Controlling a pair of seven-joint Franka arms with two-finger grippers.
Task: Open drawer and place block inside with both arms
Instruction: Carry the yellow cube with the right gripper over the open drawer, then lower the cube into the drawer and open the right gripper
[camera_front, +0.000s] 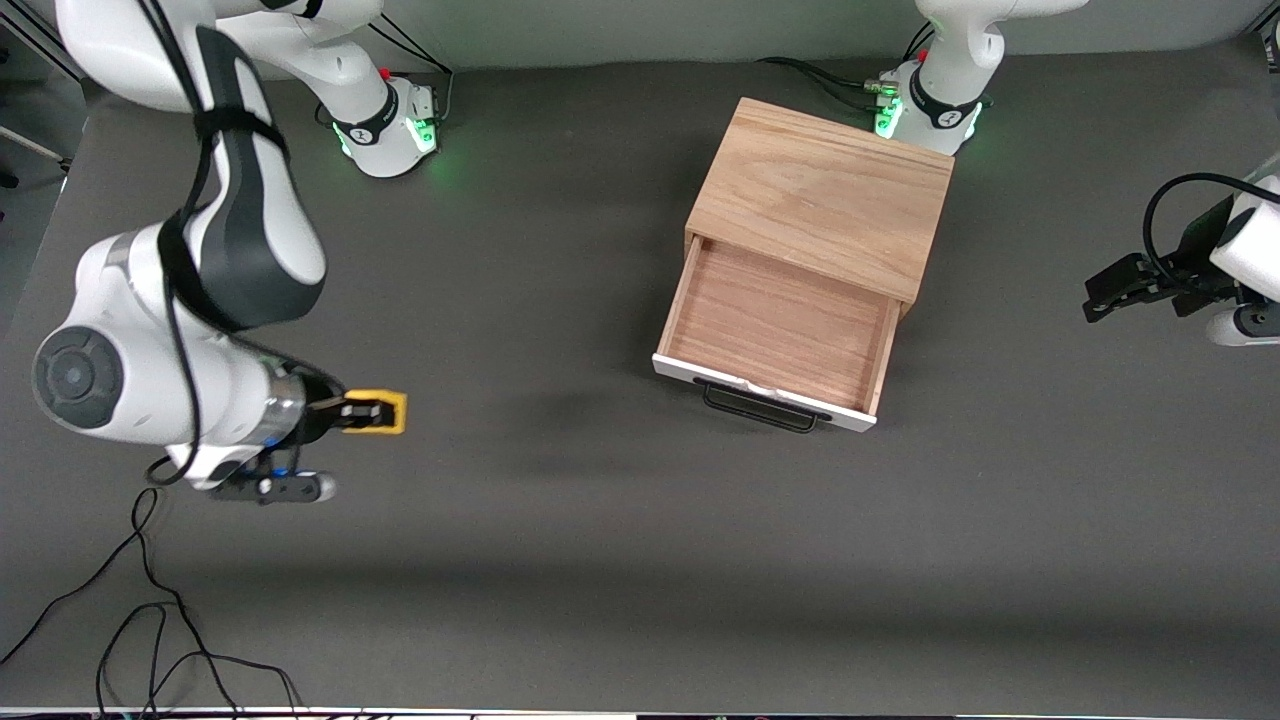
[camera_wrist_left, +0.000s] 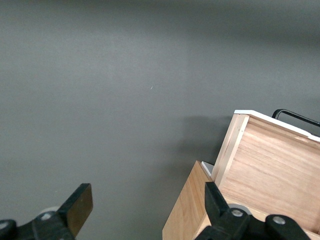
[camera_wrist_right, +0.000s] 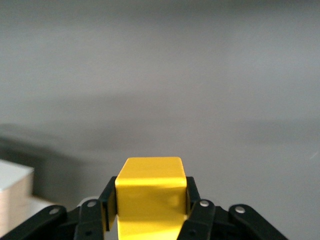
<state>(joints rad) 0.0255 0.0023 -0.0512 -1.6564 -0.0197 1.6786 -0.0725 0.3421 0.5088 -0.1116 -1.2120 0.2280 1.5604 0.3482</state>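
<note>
- Front view: the drawer (camera_front: 778, 330) stands pulled out of its light oak cabinet (camera_front: 822, 195), toward the camera. Its tray is bare wood inside. Its white front panel (camera_front: 765, 394) and black wire bar handle (camera_front: 760, 410) face the camera, slightly turned toward the right arm's end of the table.
- The drawer's pull-out axis runs from the cabinet toward the camera; the front panel and handle lie across that axis, tilted a little in the frame.
- The yellow block (camera_front: 378, 411) is clamped in the right gripper (camera_front: 362, 411), over the dark table (camera_front: 600, 560) near the right arm's end, well apart from the drawer. The gripper points nearly straight down, its fingers aimed at the table.
- Right wrist view: the block (camera_wrist_right: 150, 197) sits squarely between the two black fingers (camera_wrist_right: 194, 207), one flat face up, its edges in line with the fingers.
- The left gripper (camera_front: 1115, 292) waits over the table at the left arm's end, beside the cabinet, aimed straight down.
- Left wrist view: its fingers (camera_wrist_left: 79, 206) stand wide apart with nothing between them; the drawer's corner (camera_wrist_left: 240, 145) and handle (camera_wrist_left: 295, 116) show ahead.
</note>
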